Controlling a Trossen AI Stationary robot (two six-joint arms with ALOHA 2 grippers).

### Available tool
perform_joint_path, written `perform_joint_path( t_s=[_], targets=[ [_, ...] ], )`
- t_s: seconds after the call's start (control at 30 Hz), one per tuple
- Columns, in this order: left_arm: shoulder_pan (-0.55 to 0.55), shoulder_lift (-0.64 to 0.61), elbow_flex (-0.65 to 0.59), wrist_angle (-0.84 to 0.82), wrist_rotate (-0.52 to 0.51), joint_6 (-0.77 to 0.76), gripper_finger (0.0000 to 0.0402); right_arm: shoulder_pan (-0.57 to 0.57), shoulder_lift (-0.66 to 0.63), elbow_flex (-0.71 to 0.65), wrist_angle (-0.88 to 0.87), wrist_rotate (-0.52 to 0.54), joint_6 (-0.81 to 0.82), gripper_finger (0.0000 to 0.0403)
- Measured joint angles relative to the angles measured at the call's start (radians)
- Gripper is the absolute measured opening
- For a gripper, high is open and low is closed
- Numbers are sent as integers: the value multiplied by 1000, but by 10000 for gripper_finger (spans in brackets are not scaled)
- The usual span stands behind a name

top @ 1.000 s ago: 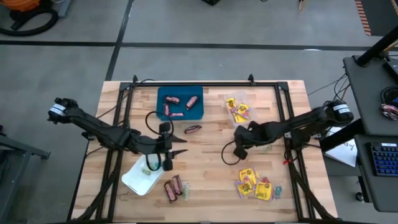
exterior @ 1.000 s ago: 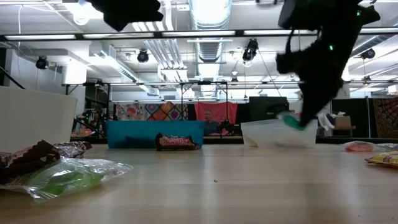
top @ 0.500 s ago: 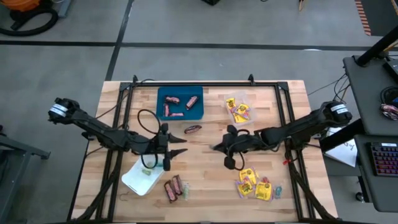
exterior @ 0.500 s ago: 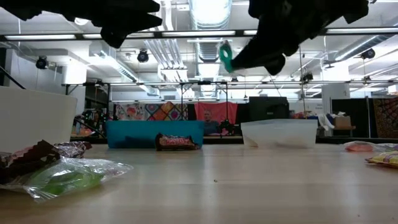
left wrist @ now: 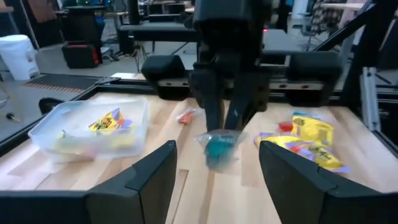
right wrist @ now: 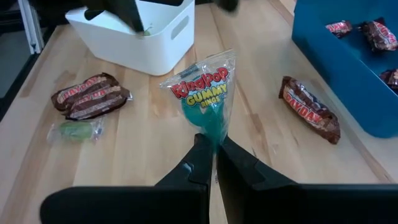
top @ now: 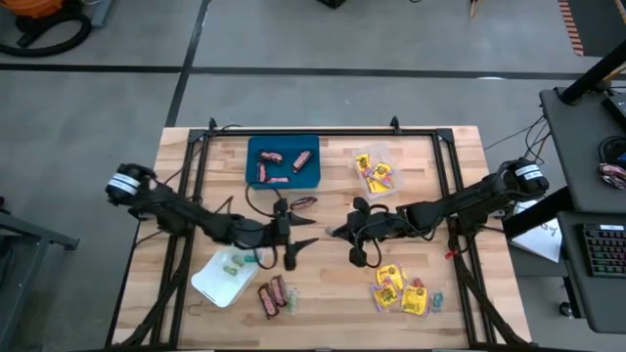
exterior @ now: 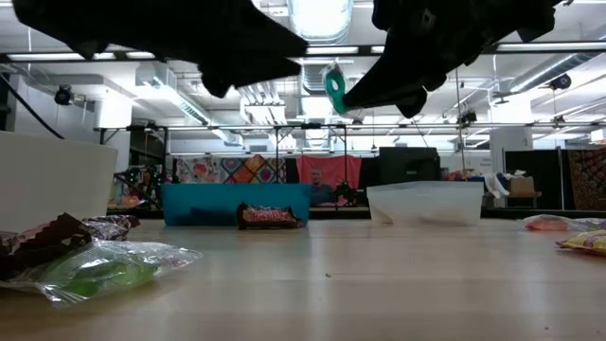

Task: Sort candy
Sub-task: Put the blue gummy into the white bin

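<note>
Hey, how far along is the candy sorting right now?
Partly done. Brown-red bars lie in the blue tray, yellow packets in the clear tray, green sweets in the white tray. In hand: the right gripper pinches a teal gummy packet above mid-table, facing the open left gripper. Left: loose bars, one bar beside the blue tray, and yellow packets on the table.

Place: a robotics lab or workshop hall.
Ceiling: exposed ducts (exterior: 275, 90) and strip lights (exterior: 317, 19).
Far side: workbenches (left wrist: 186, 34), colourful quilts (exterior: 251, 169).
Floor: bare grey concrete (top: 98, 108).
Right: keyboard (top: 604, 249) on a desk.
</note>
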Motion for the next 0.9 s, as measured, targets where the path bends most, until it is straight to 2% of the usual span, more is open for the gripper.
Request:
perform_joint_path(
  t_s=[0.3,0.6,0.73,0.9],
  targets=[
    [40,153,98,9,0,1,210,0,0,0,2,0,1,13],
    [47,182,130,22,1,76,204,0,0,0,1,0,1,13],
    [47,181,130,21,1,78,176,0,0,0,0,0,1,13],
    [47,180,130,21,1,76,106,0,0,0,2,0,-7,13]
  ],
)
